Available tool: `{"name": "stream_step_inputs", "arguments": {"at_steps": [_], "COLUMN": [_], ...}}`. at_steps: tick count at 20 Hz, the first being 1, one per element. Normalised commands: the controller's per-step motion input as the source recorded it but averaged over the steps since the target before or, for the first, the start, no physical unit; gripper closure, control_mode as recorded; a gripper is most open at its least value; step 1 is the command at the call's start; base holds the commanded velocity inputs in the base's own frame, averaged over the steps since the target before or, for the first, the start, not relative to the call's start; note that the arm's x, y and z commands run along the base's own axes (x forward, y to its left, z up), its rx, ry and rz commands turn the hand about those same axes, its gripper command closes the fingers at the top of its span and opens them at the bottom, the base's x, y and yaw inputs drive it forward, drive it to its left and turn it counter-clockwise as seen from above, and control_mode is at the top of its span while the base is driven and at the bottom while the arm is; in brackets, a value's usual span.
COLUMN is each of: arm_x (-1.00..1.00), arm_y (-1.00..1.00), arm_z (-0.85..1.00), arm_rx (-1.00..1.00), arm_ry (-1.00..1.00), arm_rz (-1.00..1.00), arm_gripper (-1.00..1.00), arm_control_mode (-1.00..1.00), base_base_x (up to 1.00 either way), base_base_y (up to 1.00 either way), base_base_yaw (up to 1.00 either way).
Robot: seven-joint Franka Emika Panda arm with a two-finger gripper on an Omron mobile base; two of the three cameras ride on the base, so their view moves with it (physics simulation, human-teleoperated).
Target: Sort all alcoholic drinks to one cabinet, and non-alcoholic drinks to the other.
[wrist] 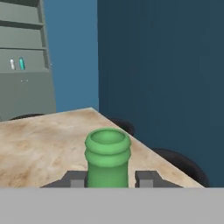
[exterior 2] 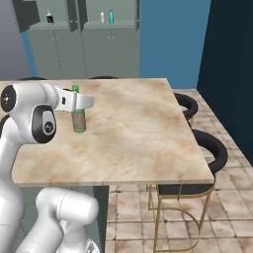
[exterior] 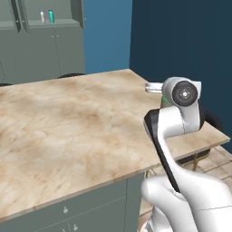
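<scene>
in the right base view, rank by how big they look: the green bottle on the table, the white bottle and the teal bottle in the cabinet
1. green bottle, nearest the camera, so it looks largest.
2. white bottle and teal bottle: far away, too alike to rank.

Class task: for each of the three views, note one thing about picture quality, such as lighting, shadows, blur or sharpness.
Left base view: flat, even light on the marble-look counter top, no glare. Right base view: the slim green glass bottle casts hardly any shadow; the small bottles on the far cabinet shelves are small but clear enough to make out. Hand view: the bottle's neck looms large and soft-edged.
</scene>
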Motion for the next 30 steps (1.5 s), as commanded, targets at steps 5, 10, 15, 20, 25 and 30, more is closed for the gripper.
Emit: {"name": "stream_step_inputs", "arguments": {"at_steps": [5, 10, 15, 20, 25, 30], "arm_x": [0.0, 0.0, 0.0, 0.0, 0.0, 0.0], "arm_y": [0.0, 0.0, 0.0, 0.0, 0.0, 0.0], "arm_z": [0.0, 0.0, 0.0, 0.0, 0.0, 0.0], "arm_rx": [0.0, 0.0, 0.0, 0.0, 0.0, 0.0], "arm_ry": [0.0, 0.0, 0.0, 0.0, 0.0, 0.0], "arm_rz": [0.0, 0.0, 0.0, 0.0, 0.0, 0.0], "arm_gripper": [1.0, 1.0, 1.0, 1.0, 1.0, 1.0], "arm_control_mode": [1.0, 1.0, 1.0, 1.0, 1.0, 1.0], "base_base_x": [-0.14, 0.0, 0.0, 0.0, -0.01, 0.0], "base_base_y": [-0.48, -0.57, -0.79, -0.93, -1.0, -0.93], "base_base_yaw": [-0.05, 0.0, 0.0, 0.0, 0.05, 0.12]}}
